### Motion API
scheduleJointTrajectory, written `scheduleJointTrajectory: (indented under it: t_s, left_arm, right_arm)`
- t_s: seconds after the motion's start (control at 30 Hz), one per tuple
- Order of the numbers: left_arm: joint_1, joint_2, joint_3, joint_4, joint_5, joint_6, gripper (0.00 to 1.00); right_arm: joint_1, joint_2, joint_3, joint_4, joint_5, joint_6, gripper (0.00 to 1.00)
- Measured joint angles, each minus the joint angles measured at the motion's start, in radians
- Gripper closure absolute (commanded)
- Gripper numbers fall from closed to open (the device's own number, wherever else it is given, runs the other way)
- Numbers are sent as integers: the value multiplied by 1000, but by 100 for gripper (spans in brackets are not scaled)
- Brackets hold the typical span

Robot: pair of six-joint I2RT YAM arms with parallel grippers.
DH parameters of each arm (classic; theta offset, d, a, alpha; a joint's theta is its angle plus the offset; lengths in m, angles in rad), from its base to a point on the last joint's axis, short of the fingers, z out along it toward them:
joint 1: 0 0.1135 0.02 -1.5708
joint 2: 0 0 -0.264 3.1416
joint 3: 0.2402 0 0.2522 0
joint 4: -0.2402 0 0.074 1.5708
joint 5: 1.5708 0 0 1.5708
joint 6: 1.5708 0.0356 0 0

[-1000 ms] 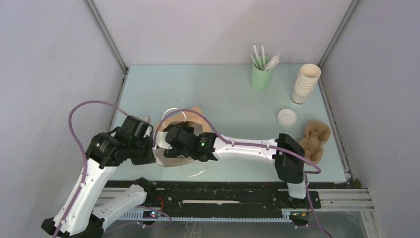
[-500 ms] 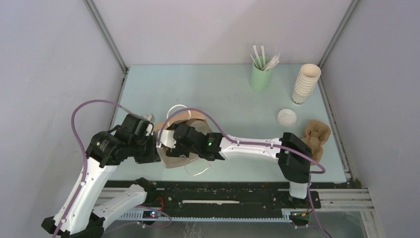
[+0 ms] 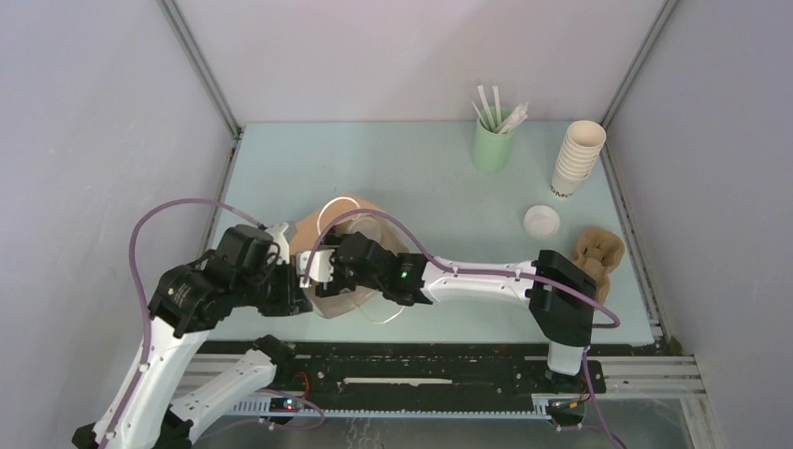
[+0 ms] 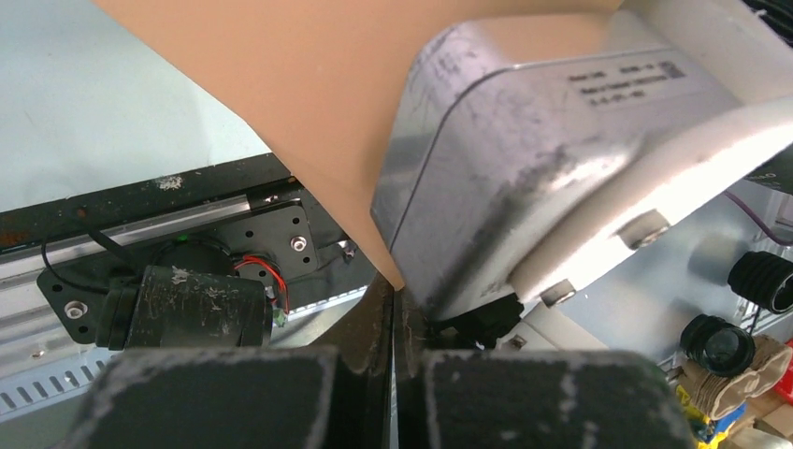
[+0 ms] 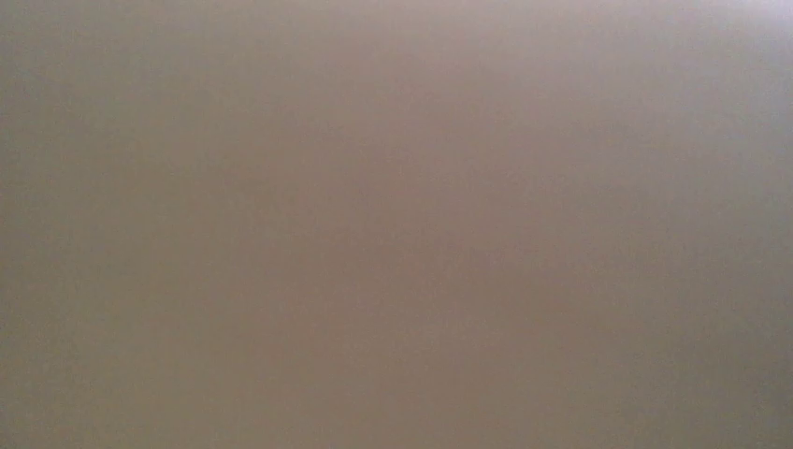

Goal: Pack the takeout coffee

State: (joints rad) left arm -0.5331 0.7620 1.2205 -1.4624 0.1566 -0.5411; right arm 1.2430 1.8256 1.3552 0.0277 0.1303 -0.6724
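The brown paper bag [image 3: 351, 215] stands near the table's front edge, white handles up. My left gripper [image 3: 292, 288] is shut on its near-left rim; in the left wrist view the closed jaws [image 4: 395, 309] pinch a corner of the bag [image 4: 309, 94]. My right gripper [image 3: 329, 271] reaches into the bag's mouth and its fingers are hidden there. The right wrist view shows only flat brown. One flat white lid lies on the table to the right, apart from both grippers.
A green cup of white sticks [image 3: 493, 140] and a tall stack of lidless cups [image 3: 577, 157] stand at the back right. A brown pulp carrier [image 3: 595, 260] lies by the right edge. The right arm's grey housing [image 4: 524, 159] fills the left wrist view.
The left arm has risen a little and shifted slightly right. The right gripper has moved slightly right, and the bag has shifted around it.
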Motion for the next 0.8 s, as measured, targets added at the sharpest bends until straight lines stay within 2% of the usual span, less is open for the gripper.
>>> scheduleJointTrajectory:
  t_s: [0.23,0.43,0.63,0.8]
  left_arm:
    - [-1,-26,-22,-3,-33,0,100]
    - [-1,-25,-22,-6,-44,0,100]
    - [-1,-25,-22,-2,-42,0,100]
    - [-2,-18,-22,13,-18,0,100]
  right_arm:
    - [27,11,15,-5,115,-24,44]
    - [29,14,18,-13,98,3,39]
    - [26,18,17,-21,55,60,24]
    - [6,16,-10,-5,-46,112,8]
